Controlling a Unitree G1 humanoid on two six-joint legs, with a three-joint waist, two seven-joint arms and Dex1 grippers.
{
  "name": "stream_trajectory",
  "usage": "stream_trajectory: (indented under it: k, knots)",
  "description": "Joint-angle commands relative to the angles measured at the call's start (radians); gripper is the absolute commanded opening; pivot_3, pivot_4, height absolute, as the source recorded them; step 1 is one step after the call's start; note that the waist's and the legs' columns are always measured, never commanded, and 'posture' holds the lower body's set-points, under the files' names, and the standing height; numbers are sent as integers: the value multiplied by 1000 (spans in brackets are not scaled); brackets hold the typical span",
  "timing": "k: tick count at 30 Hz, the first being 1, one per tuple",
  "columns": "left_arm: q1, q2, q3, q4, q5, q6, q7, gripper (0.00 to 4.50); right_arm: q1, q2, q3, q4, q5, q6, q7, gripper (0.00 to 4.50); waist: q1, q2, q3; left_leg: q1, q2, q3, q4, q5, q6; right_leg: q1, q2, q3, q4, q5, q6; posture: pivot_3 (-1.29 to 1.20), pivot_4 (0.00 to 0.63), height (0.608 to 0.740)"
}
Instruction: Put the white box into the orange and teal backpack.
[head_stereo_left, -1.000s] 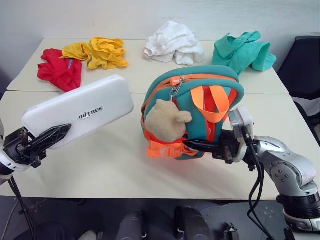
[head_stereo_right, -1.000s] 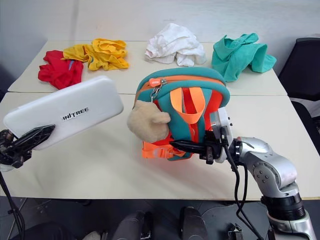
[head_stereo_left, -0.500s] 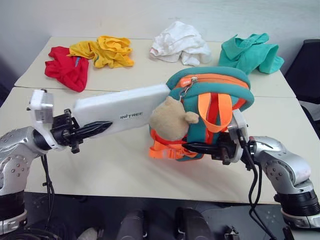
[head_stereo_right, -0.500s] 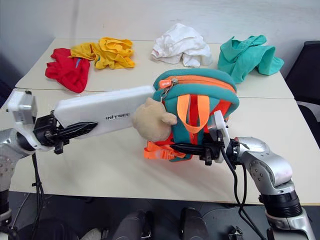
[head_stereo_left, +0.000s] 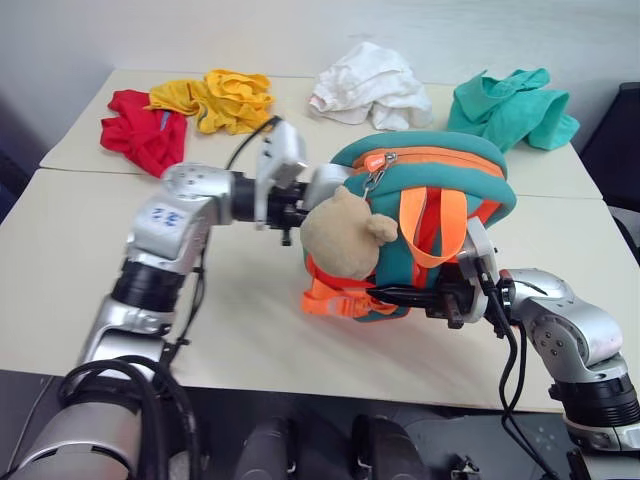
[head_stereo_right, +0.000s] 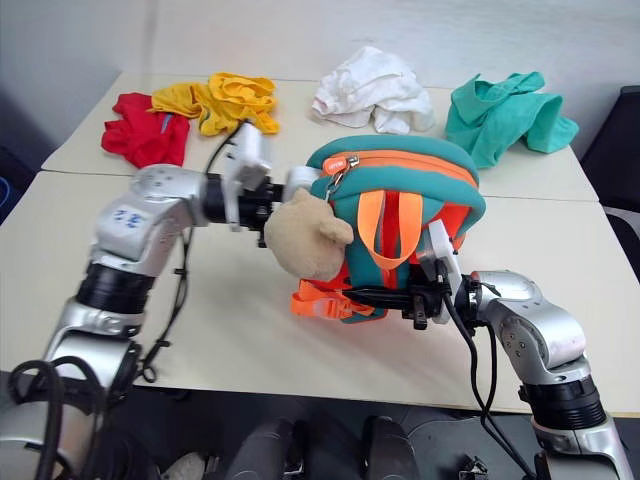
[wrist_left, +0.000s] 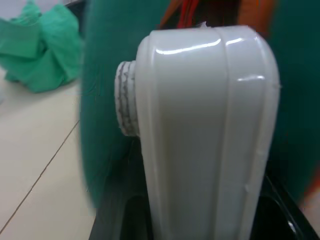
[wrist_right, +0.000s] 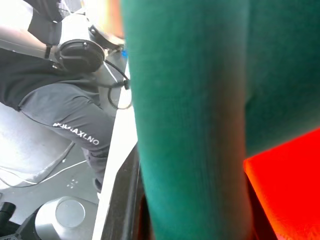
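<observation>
Near the middle of the counter (head_stereo_left: 250, 330) stands the orange and teal backpack (head_stereo_left: 440, 190), upright, its tan plush animal (head_stereo_left: 342, 235) hanging on the left-facing side and orange straps running down the near face. From the right, the right gripper (head_stereo_left: 395, 294) reaches in level at the backpack's lower near edge, its black fingers closed on the teal fabric there. From the left, the left gripper (head_stereo_left: 298, 212) reaches across to the backpack's upper left side, just behind the plush animal, and its fingers grip the white box (wrist_left: 210, 135); the wrist view shows the box's rounded end standing between the two fingers, pushed up against the teal fabric with orange showing past it. How far the box sits inside I cannot tell. Along the far edge lie a red cloth heap (head_stereo_left: 140, 125), a yellow cloth heap (head_stereo_left: 225, 98), a white cloth heap (head_stereo_left: 370, 85) and a teal cloth heap (head_stereo_left: 510, 105), all well apart from the backpack.
</observation>
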Motion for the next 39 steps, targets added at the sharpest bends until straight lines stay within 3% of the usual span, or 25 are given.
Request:
stream_trajectory:
  k: [1,4,9,15,20,28,31,39]
  knots:
    - [-5,-20,37,30,20,-52,15,2020,5,1,-11,-34,-3,-13,-10,337,-6,0,0,0,1,0,0,0,0,0,0,0,0,0,0,0,150,740]
    - [41,1,102,-32,-25,-66,-11,2817,14,4,-21,-45,-5,-14,-32,337,-12,0,0,1,2,-1,0,1,-1,0,1,0,1,0,0,0,150,740]
    - [171,195,193,-138,-73,-64,-154,4150,33,1,-33,-52,-12,-8,-78,337,-24,0,0,1,2,-1,0,1,-1,0,-4,0,2,0,0,0,150,740]
    - [290,394,256,-233,-160,-5,-344,4150,22,0,-4,-29,-65,-6,-119,337,-11,0,0,1,0,-3,1,0,-1,1,-5,0,1,0,-1,0,150,740]
    - [343,339,313,-441,-263,57,-230,4150,-4,7,11,-9,-105,-2,-154,337,-1,0,0,-3,0,-8,6,-1,0,3,-8,3,0,0,0,0,150,740]
    - [401,139,246,-624,-262,71,20,4150,-34,31,38,23,-140,-8,-163,337,-11,0,0,-1,1,-7,6,-1,-1,4,-6,4,1,0,0,0,150,740]
    - [409,104,210,-615,-219,38,55,3619,-35,39,36,29,-146,-16,-162,337,-13,0,0,0,1,-7,6,-1,-1,4,-5,4,2,0,0,0,150,740]
    - [381,150,273,-552,-240,25,41,1230,-7,48,19,29,-148,-40,-161,337,-15,0,0,0,1,-7,6,-1,-1,4,-6,4,2,0,0,0,150,740]
